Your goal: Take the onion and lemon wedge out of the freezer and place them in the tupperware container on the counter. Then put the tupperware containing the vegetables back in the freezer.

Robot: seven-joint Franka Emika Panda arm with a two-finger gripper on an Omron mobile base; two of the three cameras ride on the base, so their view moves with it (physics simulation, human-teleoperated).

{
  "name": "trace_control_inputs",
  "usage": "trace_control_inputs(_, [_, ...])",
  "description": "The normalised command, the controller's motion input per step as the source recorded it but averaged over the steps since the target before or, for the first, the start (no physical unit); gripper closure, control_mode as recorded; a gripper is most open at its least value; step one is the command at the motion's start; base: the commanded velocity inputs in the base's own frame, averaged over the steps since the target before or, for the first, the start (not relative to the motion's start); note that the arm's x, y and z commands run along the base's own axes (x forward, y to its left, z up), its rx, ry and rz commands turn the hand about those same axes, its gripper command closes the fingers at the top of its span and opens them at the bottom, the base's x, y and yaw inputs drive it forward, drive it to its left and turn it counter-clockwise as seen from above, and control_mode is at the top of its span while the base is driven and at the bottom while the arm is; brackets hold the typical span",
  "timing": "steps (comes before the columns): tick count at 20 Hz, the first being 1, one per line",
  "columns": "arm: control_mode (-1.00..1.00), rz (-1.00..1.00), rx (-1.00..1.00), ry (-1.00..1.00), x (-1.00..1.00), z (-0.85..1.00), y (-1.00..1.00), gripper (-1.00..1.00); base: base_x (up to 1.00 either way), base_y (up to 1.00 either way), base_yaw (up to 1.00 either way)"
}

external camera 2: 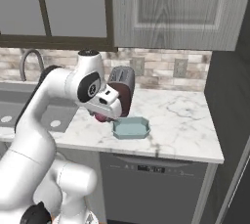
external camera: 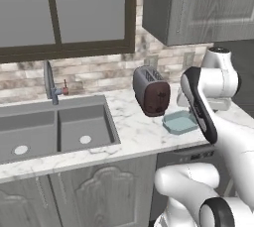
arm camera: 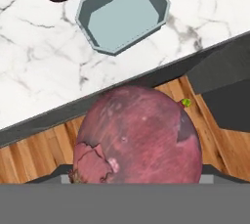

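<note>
Gripping the onion [arm camera: 139, 137], the gripper [external camera 2: 101, 117] hangs over the front edge of the counter [external camera 2: 180, 120], its jaws spread wide around the dark red ball, which fills the lower part of the hand view with wooden floor [arm camera: 34, 157] showing beneath it. On the marble just beyond sits the tupperware container [arm camera: 123, 15], pale teal and with nothing in it, beside the dark red toaster [external camera: 151, 91]; in the right base view the onion peeks out below the white hand, just left of the container. A tiny yellow-green speck [arm camera: 186, 103] lies on the floor past the onion, too small to identify.
</note>
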Motion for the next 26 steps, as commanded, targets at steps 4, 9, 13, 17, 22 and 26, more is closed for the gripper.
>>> trace_control_inputs(4, [-1.00, 0.00, 0.04, 0.01, 0.57, -0.75, -0.39, 1.00, 0.00, 0.00, 0.00])
trace_control_inputs(9, [-1.00, 0.00, 0.05, 0.00, 0.44, -0.65, -0.35, 1.00, 0.00, 0.00, 0.00])
trace_control_inputs(13, [-1.00, 0.00, 0.05, 0.03, 0.47, -0.46, -0.27, 1.00, 0.00, 0.00, 0.00])
trace_control_inputs(17, [-1.00, 0.00, 0.02, 0.15, 0.51, -0.26, -0.04, 1.00, 0.00, 0.00, 0.00])
trace_control_inputs(22, [-1.00, 0.00, 0.01, 0.16, 0.38, -0.16, -0.01, 1.00, 0.00, 0.00, 0.00])
trace_control_inputs(26, [-1.00, 0.00, 0.00, 0.15, 0.39, -0.17, 0.00, 1.00, 0.00, 0.00, 0.00])
